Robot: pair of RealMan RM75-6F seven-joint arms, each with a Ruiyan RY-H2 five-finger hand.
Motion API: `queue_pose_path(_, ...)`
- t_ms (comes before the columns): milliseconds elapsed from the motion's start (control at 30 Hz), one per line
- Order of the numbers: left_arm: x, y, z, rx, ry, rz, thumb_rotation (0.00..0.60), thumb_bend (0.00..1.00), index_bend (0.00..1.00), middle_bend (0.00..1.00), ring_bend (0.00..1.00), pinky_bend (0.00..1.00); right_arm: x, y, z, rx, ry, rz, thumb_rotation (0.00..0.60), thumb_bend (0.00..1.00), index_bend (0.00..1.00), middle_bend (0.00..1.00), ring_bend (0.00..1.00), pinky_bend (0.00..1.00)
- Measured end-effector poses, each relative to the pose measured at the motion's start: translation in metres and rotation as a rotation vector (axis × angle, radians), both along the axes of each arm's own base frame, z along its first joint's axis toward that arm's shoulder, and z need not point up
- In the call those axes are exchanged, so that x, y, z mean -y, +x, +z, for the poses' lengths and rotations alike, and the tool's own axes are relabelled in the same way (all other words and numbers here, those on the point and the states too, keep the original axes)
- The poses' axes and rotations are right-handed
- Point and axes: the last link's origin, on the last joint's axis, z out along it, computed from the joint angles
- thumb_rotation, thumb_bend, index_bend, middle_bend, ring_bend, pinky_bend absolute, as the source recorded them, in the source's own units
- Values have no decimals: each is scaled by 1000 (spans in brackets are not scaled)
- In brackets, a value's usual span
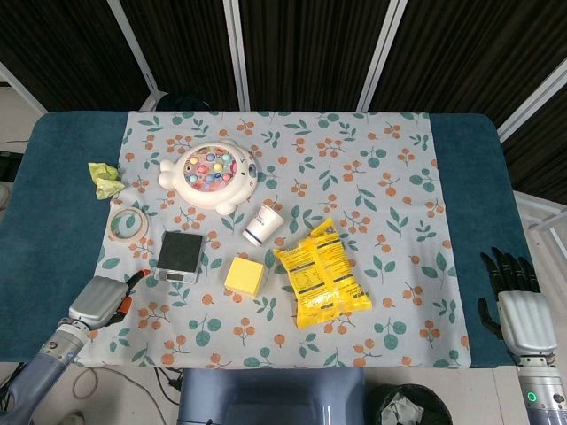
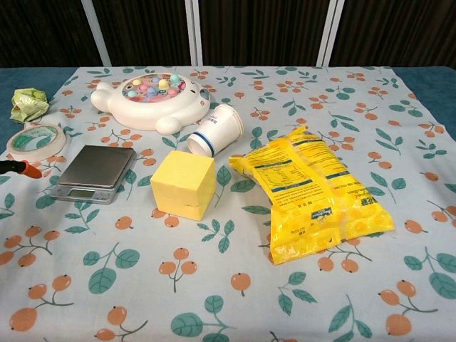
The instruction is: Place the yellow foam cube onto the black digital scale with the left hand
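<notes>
Waiting low at the near-left corner of the surface, the left hand (image 1: 99,301) sits well apart from the yellow foam cube (image 2: 183,184), holding nothing; its orange-tipped fingers (image 2: 27,170) just poke into the chest view, but whether they are spread or curled I cannot tell. The cube rests on the leaf-and-berry patterned cloth (image 1: 390,195), just beside the black digital scale (image 2: 93,173) and left of the crinkly yellow snack bag (image 2: 318,201).

To do this well, my call: reach across past the scale, take the cube by opposite side faces with a gentle squeeze since foam gives, lift clear, then set it flat on the dark platform, not on the display strip at the front edge. Watch the roll of pale tape (image 2: 33,138) near the approach path.

Reading labels: the bag shows a printed panel, too small to read. The tipped white paper cup (image 2: 214,130) carries blue print, also illegible.

The right hand (image 1: 515,301) hovers at the far-right edge, dark fingers apart, empty.
</notes>
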Motion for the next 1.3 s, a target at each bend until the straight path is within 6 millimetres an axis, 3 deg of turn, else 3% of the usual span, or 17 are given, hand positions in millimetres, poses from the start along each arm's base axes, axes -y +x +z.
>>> queue_pose_path(567, -6, -6, -15, -43, -24, 21, 600, 635, 136, 664, 652, 688, 0, -1, 3, 4, -12, -4, 600, 582, 0, 0, 0, 0)
queue_pose_path(1300, -9, 2, -22, -34, -43, 5, 600, 634, 136, 659, 651, 688, 1, -1, 2, 4, -11, -12, 600, 583, 0, 0, 0, 0)
